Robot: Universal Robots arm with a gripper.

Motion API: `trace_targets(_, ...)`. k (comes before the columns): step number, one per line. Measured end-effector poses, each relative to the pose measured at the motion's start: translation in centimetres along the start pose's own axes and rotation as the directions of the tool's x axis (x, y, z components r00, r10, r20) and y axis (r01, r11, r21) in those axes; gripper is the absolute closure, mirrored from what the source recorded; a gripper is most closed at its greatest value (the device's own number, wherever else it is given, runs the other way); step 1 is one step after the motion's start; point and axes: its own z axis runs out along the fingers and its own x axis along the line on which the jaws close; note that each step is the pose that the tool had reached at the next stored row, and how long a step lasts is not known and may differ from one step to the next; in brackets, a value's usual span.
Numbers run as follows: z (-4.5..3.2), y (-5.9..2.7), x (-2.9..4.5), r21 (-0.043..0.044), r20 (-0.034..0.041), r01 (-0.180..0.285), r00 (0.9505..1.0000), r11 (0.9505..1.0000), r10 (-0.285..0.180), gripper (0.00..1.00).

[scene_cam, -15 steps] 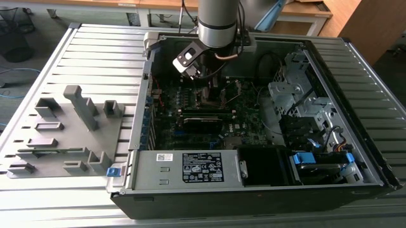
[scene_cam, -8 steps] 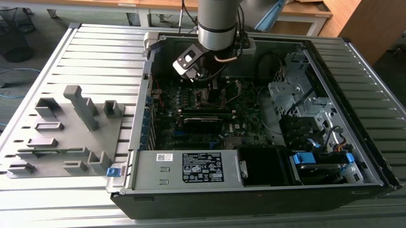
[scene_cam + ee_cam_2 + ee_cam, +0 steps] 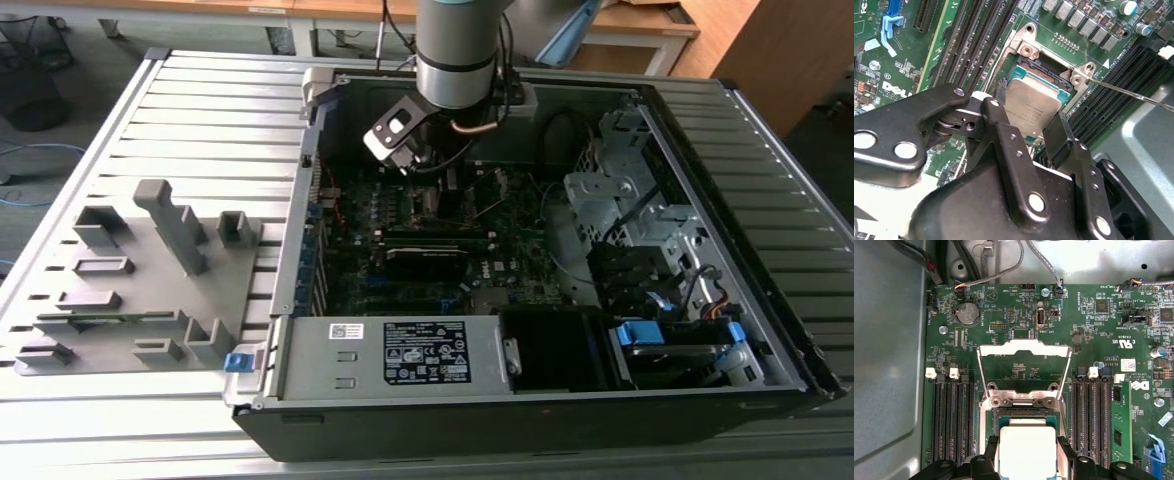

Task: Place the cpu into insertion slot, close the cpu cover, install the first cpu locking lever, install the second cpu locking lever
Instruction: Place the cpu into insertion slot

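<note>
Pincer (image 3: 1026, 120) clamped on cpu (image 3: 1033, 100), which I see just over slot (image 3: 1040, 70); cover (image 3: 1024, 348) open. Exterior view: pincer at case's (image 3: 287, 250) 11 o'clock.

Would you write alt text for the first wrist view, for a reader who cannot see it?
The gripper holds the cpu by two edges at the insertion slot on the green motherboard. The cpu cover stands swung open beyond it, with memory slots on both sides.
</note>
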Motion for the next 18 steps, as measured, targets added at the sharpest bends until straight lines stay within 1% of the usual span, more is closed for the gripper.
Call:
trace_targets(10,0.12,-0.01,0.0,0.0001,0.0002,0.0,1.0,1.0,0.0,0.46)
trace_targets(18,0.25,-0.22,0.0,-0.0001,-0.0002,0.0,1.0,1.0,0.0,0.46)
